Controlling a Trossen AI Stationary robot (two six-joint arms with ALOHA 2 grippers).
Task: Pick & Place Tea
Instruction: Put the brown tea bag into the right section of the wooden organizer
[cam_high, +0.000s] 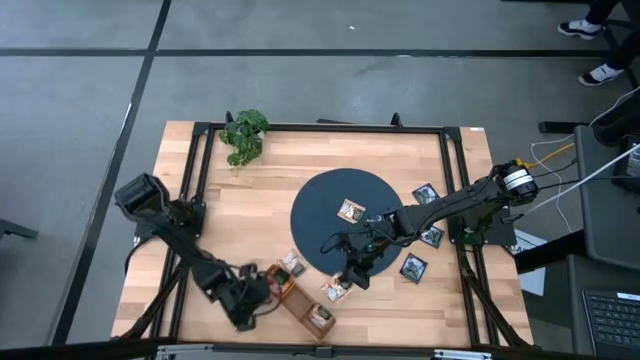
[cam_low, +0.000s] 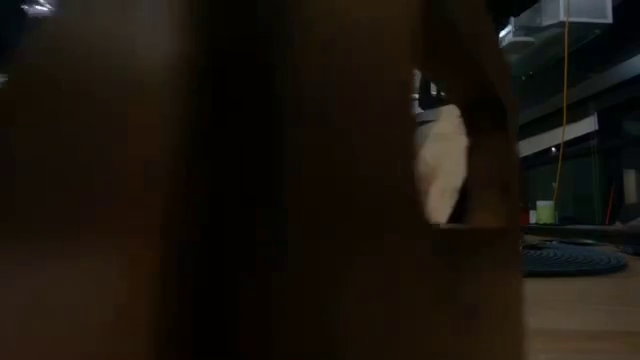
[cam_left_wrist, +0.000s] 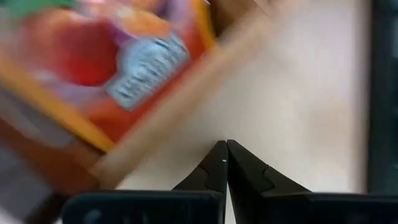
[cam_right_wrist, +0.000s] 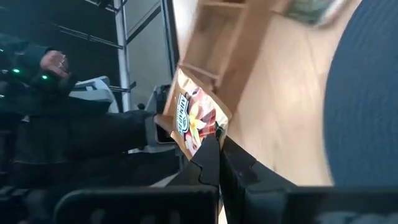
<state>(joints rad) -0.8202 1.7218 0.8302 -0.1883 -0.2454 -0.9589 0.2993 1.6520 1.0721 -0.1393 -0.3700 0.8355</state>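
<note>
the left gripper (cam_high: 262, 297) sits at the near edge of the wooden worktop (cam_high: 270, 190), fingers (cam_left_wrist: 214, 171) pressed together on nothing, just beside the long brown compartment tray (cam_high: 300, 300) holding an orange tea sachet (cam_left_wrist: 118, 68). the right gripper (cam_high: 345, 283) pinches a pale tea sachet (cam_right_wrist: 193, 121) by the round dark mat (cam_high: 330, 205). farther off, dark sachets (cam_high: 413, 266) lie right of the mat, one (cam_high: 350, 210) on it.
</note>
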